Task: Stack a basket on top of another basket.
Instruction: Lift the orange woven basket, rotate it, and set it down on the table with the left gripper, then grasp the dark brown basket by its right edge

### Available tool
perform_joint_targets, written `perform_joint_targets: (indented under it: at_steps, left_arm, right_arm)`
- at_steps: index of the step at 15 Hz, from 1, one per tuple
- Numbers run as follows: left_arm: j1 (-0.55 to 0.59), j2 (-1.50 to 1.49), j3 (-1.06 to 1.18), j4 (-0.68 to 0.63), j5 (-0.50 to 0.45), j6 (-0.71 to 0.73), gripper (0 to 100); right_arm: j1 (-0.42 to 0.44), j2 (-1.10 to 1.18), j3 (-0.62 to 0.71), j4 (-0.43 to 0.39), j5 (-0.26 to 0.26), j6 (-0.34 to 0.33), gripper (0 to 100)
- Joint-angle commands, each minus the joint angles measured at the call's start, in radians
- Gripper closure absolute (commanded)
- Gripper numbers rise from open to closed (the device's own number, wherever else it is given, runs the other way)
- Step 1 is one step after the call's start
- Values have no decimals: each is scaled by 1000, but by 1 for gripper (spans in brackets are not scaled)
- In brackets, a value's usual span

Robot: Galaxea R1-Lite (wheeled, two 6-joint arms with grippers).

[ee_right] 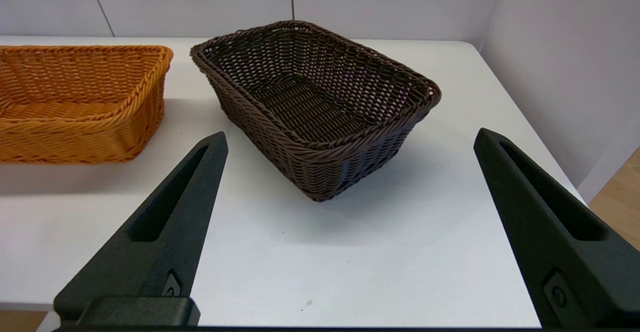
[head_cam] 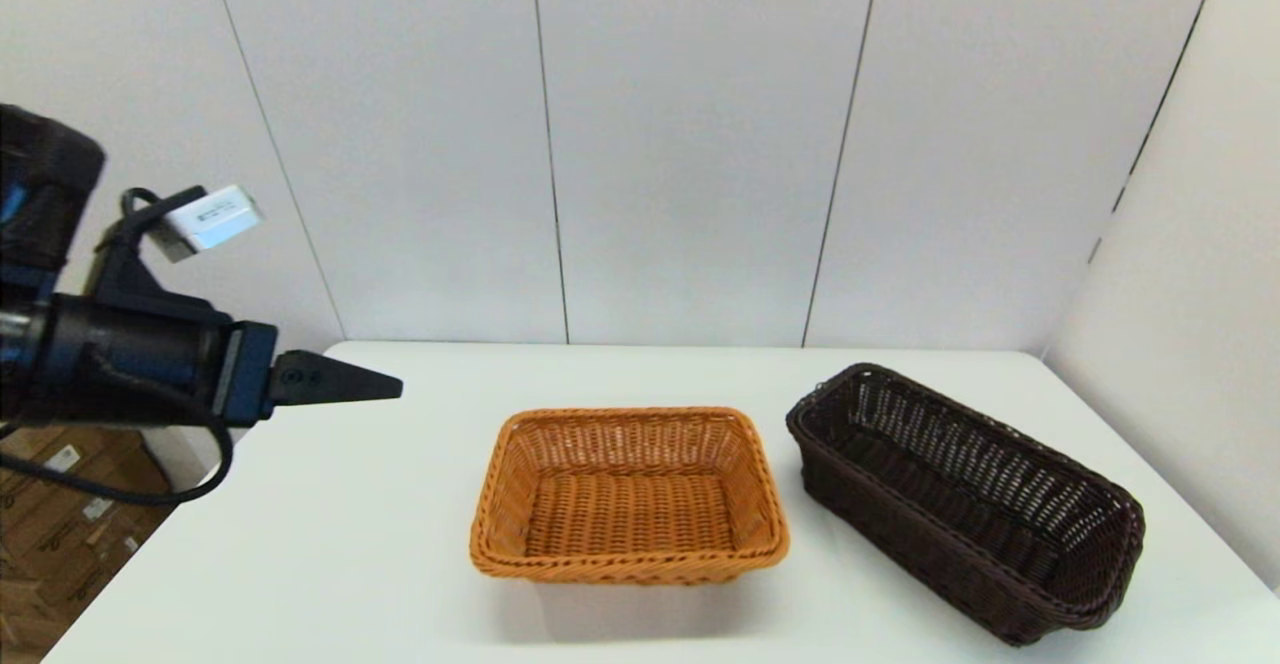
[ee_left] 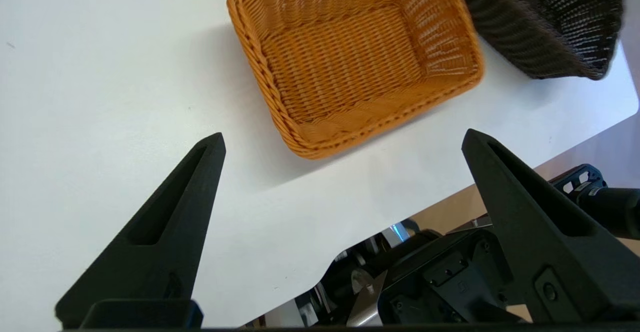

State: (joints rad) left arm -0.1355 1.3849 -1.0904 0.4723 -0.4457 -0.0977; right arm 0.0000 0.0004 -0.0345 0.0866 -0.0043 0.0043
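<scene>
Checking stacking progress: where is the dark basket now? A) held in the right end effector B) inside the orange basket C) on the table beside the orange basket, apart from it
C: the dark basket stands on the table, a gap separating it from the orange basket.

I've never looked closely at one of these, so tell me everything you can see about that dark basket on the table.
The dark brown basket is rectangular, woven from wicker-like strands, with open-weave sides, a tighter woven floor and a braided rim. It is empty and stands upright on the white table, turned at an angle to the table's edge. It sits on the robot's right of the orange-tan basket, apart from it. Nothing but the table touches it.
</scene>
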Motion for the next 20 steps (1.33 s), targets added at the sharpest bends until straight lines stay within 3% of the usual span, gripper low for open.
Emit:
perform_joint_targets:
  at_steps: [1,7,10,13,20]
  left_arm:
    - [48,-422,274,-127,1,38,0]
    - [165,-721,371,-130,25,42,0]
    - [166,-943,564,-156,22,42,0]
    - [166,-1060,699,-319,29,64,0]
    - [149,-1273,889,-328,78,82,0]
  right_arm:
    - [0,0,-1,1,0,0,0]
    - [0,0,-1,1,0,0,0]
    - [0,0,1,1,0,0,0]
    - [0,0,1,1,0,0,0]
    - [0,0,1,1,0,0,0]
